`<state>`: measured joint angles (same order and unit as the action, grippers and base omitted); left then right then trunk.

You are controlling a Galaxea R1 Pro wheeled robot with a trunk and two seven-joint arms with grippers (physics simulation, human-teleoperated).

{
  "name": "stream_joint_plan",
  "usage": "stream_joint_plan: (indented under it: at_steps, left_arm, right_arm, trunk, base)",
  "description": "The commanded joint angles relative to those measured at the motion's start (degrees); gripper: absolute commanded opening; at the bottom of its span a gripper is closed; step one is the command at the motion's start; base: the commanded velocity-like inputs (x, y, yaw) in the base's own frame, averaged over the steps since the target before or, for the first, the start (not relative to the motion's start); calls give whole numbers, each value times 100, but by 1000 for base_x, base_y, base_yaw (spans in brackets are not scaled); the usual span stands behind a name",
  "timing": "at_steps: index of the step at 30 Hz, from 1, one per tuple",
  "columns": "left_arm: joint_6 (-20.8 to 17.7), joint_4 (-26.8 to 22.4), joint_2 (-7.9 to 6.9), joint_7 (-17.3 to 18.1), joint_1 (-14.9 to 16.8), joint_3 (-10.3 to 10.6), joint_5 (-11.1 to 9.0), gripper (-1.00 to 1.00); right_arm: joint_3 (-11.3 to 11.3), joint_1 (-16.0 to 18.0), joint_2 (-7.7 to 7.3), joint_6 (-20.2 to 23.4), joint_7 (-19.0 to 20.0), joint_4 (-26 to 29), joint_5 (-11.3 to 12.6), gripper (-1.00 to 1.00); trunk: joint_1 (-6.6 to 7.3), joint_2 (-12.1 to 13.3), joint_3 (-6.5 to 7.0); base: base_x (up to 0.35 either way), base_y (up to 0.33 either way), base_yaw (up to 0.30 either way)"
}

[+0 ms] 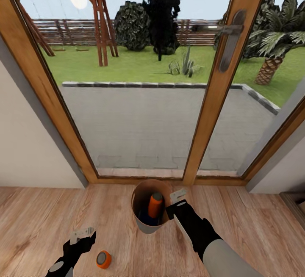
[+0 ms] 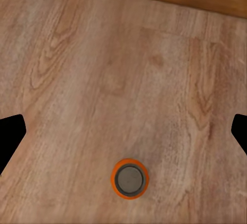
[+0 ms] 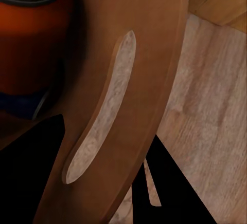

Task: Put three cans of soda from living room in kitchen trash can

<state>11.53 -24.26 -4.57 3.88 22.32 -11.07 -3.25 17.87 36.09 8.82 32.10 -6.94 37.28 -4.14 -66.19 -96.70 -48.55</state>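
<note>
By the garden doors: right tool (image 1: 177, 199) clamped on bin (image 1: 146, 225) rim, left tool (image 1: 83, 233) spread above the last can.
I risk tipping the bin, spilling its orange can (image 1: 155, 205) and blue one; third can (image 2: 129, 179) upright on floor.

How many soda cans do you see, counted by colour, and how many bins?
Orange soda cans: 2, one inside the bin, one standing on the floor
Blue soda cans: 1, low inside the bin
Bins: 1
Total: 4
</note>
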Motion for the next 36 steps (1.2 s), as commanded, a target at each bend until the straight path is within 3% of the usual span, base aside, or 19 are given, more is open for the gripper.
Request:
stream_joint_plan:
  at_steps: [1, 7, 10, 11, 12, 13, 18, 21, 23, 28, 31, 36]
  left_arm:
    - [1, 0, 0, 0, 0, 0, 0, 100]
    - [3, -6, 0, 6, 0, 0, 0, 100]
    - [4, -8, 0, 7, 0, 0, 0, 100]
    - [6, -8, 0, 8, 0, 0, 0, 100]
    - [6, -8, 0, 8, 0, 0, 0, 100]
    - [4, -8, 0, 8, 0, 0, 0, 100]
    - [6, -3, 0, 8, 0, 0, 0, 100]
    - [5, -5, 0, 8, 0, 0, 0, 100]
    - [6, -6, 0, 8, 0, 0, 0, 100]
    - [7, -3, 0, 8, 0, 0, -2, 100]
    - [8, -6, 0, 8, 0, 0, -2, 100]
    - [8, -3, 0, 8, 0, 0, -2, 100]
  right_arm:
    - [-2, 3, 2, -11, 53, 7, 15, -100]
    - [18, 3, -4, -11, 135, 14, 15, -100]
    - [22, 3, -15, -2, 458, 81, 3, -100]
    - [29, 3, -34, 292, 1033, 429, -33, -100]
    - [30, 3, -38, 394, 1152, 515, -39, -100]
    - [33, 3, -113, 733, 1547, 834, -52, -100]
    - [30, 3, -384, 994, 2061, 1158, -59, -100]
    - [23, 3, -491, 1266, 2126, 1194, -56, -100]
    - [9, 3, -554, 1698, 2153, 1381, -57, -100]
    - [-8, 3, -655, 2120, 2161, 1689, -60, -100]
    - [-25, 3, -849, 2327, 2169, 1853, -53, -100]
    - [-36, 3, -946, 2478, 2167, 2205, -52, -100]
  trunk:
    - [-22, -42, -27]
    - [-154, -283, -190]
    - [-220, -403, -271]
    - [-242, -443, -298]
    - [-264, -483, -325]
    - [-286, -523, -352]
    - [-395, -724, -487]
    - [-461, -844, -569]
    - [-505, -924, -623]
    - [-615, -1125, -758]
    - [-681, -1245, -839]
    - [-791, -1446, -975]
  base:
    - [0, 0, 0]
    - [0, 0, 0]
    - [0, 0, 0]
    - [0, 0, 0]
    - [0, 0, 0]
    - [0, 0, 0]
    - [0, 0, 0]
    - [0, 0, 0]
    - [0, 0, 0]
    - [0, 0, 0]
    - [0, 0, 0]
    - [0, 0, 0]
